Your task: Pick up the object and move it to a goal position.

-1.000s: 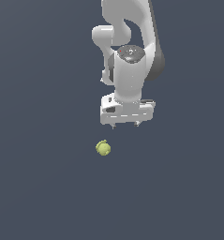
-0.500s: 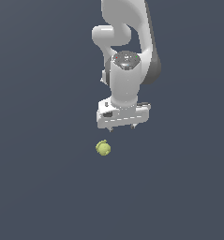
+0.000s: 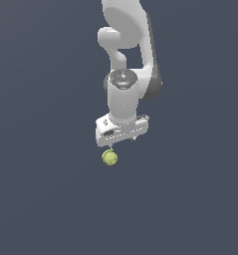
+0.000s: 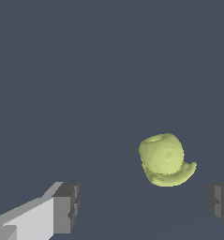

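The object is a small yellow-green lumpy ball lying on the dark grey floor. It also shows in the wrist view, large and close. My white gripper hangs just above it, with the ball under the end of the hand toward the exterior view's left. In the wrist view the gripper is open: one dark fingertip and the other stand wide apart. The ball lies between their lines, nearer the second, touching neither.
The white arm rises straight up behind the gripper. The floor is a plain dark grey surface with no other objects in view.
My gripper has moved down and toward the exterior view's left, from well above the ball to just over it. The ball has not moved.
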Robot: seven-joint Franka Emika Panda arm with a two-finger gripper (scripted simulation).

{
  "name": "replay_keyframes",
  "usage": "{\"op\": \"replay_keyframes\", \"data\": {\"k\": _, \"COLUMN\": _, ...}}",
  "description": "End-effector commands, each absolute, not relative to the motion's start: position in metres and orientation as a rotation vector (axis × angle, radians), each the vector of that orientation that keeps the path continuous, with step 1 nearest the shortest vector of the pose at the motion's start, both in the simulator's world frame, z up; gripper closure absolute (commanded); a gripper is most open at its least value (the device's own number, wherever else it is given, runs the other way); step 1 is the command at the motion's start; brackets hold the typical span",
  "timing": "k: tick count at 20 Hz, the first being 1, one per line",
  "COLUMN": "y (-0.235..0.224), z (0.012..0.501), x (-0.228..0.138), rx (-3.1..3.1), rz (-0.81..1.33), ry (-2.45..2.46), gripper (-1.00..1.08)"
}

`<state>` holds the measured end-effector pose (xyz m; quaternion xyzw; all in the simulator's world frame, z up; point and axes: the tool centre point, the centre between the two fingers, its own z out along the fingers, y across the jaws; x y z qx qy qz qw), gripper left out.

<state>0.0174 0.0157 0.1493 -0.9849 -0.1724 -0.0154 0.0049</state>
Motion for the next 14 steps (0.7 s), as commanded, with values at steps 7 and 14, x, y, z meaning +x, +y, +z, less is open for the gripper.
{"op": "replay_keyframes", "data": {"k": 7, "y": -0.014, "z": 0.118, "x": 0.025, "rx": -3.029, "rz": -0.023, "ry": -0.829, "gripper": -0.92}}
{"op": "replay_keyframes", "data": {"k": 14, "y": -0.032, "z": 0.1, "x": 0.028, "rx": -2.981, "rz": -0.008, "ry": -0.992, "gripper": -0.92}}
